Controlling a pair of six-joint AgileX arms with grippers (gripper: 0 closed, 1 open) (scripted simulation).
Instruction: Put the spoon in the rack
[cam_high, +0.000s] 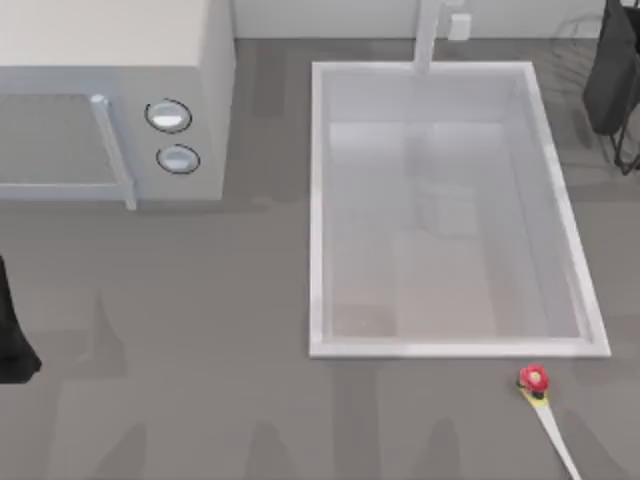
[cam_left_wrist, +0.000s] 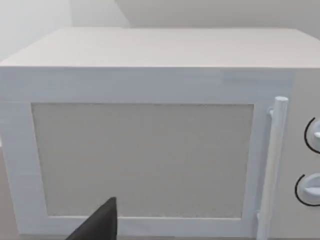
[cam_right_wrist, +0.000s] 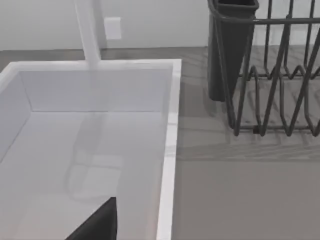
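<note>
The spoon (cam_high: 540, 395) lies flat on the grey counter just in front of the sink's near right corner. Its red head (cam_high: 533, 377) points toward the sink and its white handle runs to the front edge of the top view. The rack (cam_high: 612, 80) stands at the far right, a dark wire frame with a dark panel. In the right wrist view the rack (cam_right_wrist: 272, 85) sits beyond the sink's corner. A dark part of my right gripper (cam_right_wrist: 99, 224) shows low over the sink. My left arm (cam_high: 10, 340) is parked at the left edge, and a dark part of my left gripper (cam_left_wrist: 99, 226) faces the microwave.
A big white sink basin (cam_high: 318, 210) with a tap (cam_high: 428, 35) fills the middle right. A white microwave (cam_high: 215, 110) with a door handle and two knobs stands at the back left. Open grey counter runs along the front.
</note>
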